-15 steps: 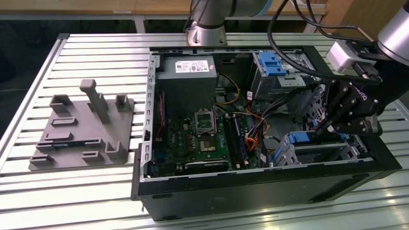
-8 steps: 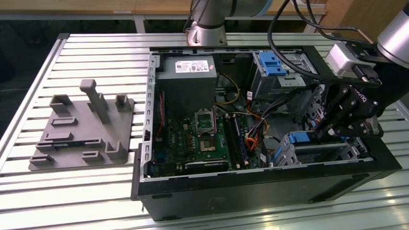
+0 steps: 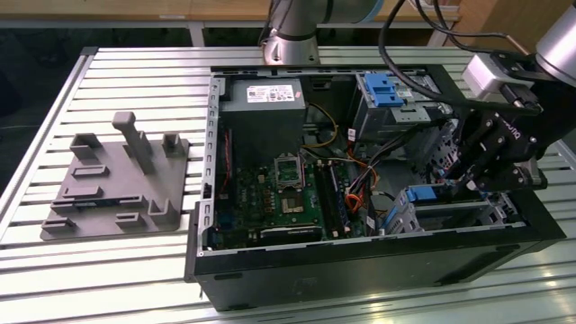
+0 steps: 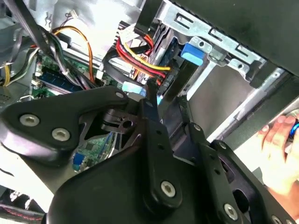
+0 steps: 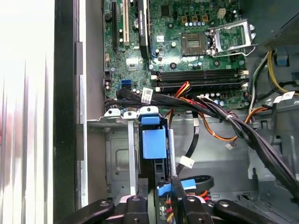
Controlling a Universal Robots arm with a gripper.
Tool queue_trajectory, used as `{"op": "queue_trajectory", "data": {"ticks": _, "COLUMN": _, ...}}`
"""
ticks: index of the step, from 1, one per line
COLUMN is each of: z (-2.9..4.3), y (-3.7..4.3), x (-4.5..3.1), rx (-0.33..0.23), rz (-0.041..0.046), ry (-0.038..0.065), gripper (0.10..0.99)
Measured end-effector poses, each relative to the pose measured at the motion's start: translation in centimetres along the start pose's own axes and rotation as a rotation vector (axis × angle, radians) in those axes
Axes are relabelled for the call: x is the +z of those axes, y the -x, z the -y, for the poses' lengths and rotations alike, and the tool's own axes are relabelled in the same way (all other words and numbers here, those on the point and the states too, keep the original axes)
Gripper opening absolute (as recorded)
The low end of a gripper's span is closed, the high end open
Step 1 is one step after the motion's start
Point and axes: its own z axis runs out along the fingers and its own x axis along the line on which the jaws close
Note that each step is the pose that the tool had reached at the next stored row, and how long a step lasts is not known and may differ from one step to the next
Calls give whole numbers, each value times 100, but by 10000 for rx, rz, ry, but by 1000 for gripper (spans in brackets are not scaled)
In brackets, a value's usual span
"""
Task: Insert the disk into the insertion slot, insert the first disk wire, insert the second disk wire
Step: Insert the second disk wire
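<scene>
The disk's blue carrier (image 5: 153, 140) sits in the insertion slot (image 5: 117, 161), a low silver cage at the case's near corner on the exterior view's right (image 3: 468, 212). In the exterior view the blue carrier end (image 3: 421, 196) faces the motherboard. My gripper (image 3: 456, 181) hangs at the other end. In both wrist views its fingers stand close together on a blue-ended disk wire (image 5: 163, 188), right behind the carrier. The second wrist view has my gripper (image 4: 152, 95) at a pale blue plug (image 4: 133, 87), below red and yellow wires (image 4: 140, 58).
The open black case (image 3: 360, 270) stands on a slatted table. A taller cage with a blue latch (image 3: 382, 91) and a power supply (image 3: 261, 101) fill the far side. A cable bundle (image 5: 243, 128) crosses beside the slot. A grey fixture plate (image 3: 117, 182) lies outside. A hand (image 4: 280, 140) shows beyond the case wall.
</scene>
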Motion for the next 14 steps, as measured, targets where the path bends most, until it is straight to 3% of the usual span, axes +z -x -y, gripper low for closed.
{"op": "queue_trajectory", "data": {"ticks": 7, "z": -74, "y": 45, "x": -247, "rx": 7, "rz": 7, "ry": -113, "gripper": 333}}
{"op": "queue_trajectory", "data": {"ticks": 14, "z": -132, "y": 70, "x": -323, "rx": 11, "rz": 5, "ry": -253, "gripper": 333}}
